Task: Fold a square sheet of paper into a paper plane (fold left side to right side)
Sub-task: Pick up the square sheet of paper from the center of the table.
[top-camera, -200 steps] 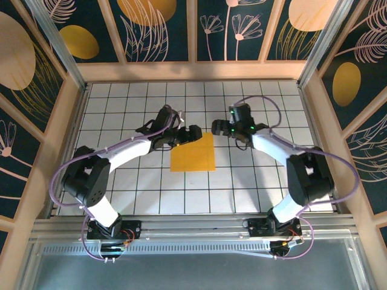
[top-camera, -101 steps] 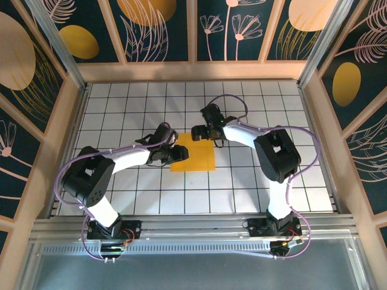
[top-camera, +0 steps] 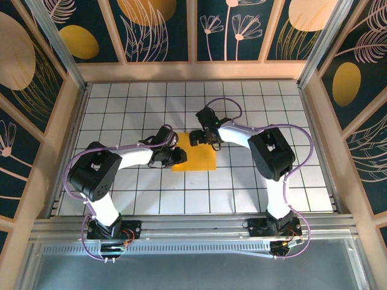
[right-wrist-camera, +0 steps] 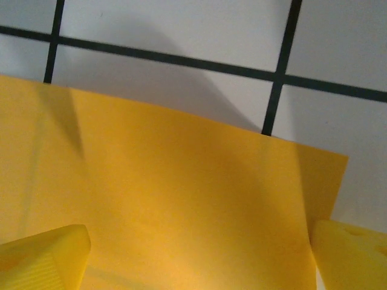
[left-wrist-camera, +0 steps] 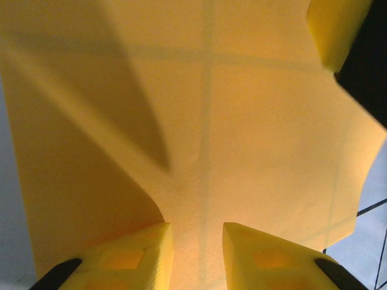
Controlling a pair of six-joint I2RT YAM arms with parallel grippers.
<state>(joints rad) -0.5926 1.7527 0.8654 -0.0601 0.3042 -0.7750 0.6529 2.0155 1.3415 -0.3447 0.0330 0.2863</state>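
Observation:
The square sheet of paper (top-camera: 196,160) lies orange-yellow on the gridded table (top-camera: 242,181), near the middle. My left gripper (top-camera: 176,156) sits over its left edge. In the left wrist view the sheet (left-wrist-camera: 242,133) spreads under the open left gripper (left-wrist-camera: 196,254), its fingertips (left-wrist-camera: 136,254) a narrow gap apart, and the sheet's left part has shadows on it. My right gripper (top-camera: 196,136) hovers at the sheet's far edge. In the right wrist view the right gripper (right-wrist-camera: 199,260) stands wide open, its fingers (right-wrist-camera: 42,260) straddling the sheet (right-wrist-camera: 181,211). No folded plane shape is visible.
Wooden walls (top-camera: 187,71) with dark floral panels enclose the table on three sides. Both arm bases stand on the metal rail (top-camera: 193,229) at the near edge. A finger of the right gripper (left-wrist-camera: 335,27) reaches into the top right of the left wrist view.
The right gripper swung from right of the sheet to its far edge. The left gripper moved down and slightly left onto the sheet's left edge.

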